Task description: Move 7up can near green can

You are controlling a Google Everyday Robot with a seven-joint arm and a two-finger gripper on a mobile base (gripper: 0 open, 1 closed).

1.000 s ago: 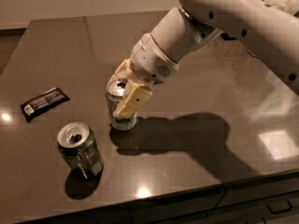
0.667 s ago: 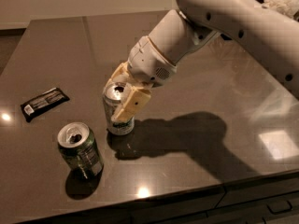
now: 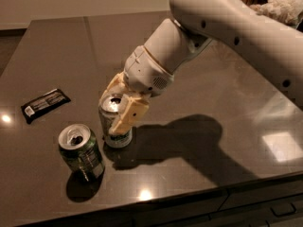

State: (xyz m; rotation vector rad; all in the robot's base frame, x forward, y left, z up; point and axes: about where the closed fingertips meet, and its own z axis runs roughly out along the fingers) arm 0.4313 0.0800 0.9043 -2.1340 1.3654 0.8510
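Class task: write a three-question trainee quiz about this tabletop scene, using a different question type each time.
1. True or false: the cream two-finger gripper is shut on the white-bodied 7up can.
2. What lies left of both cans on the dark glossy table? A) flat black wrapper B) yellow sponge C) metal spoon
3. Short answer: which is nearer the table's front edge, the 7up can or the dark green can?
Key: 1 false; 2 A; 3 the green can.

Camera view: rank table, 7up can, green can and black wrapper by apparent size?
1. table
2. green can and 7up can, alike; the gripper, opening around the 7up can, hides part
3. black wrapper, smallest
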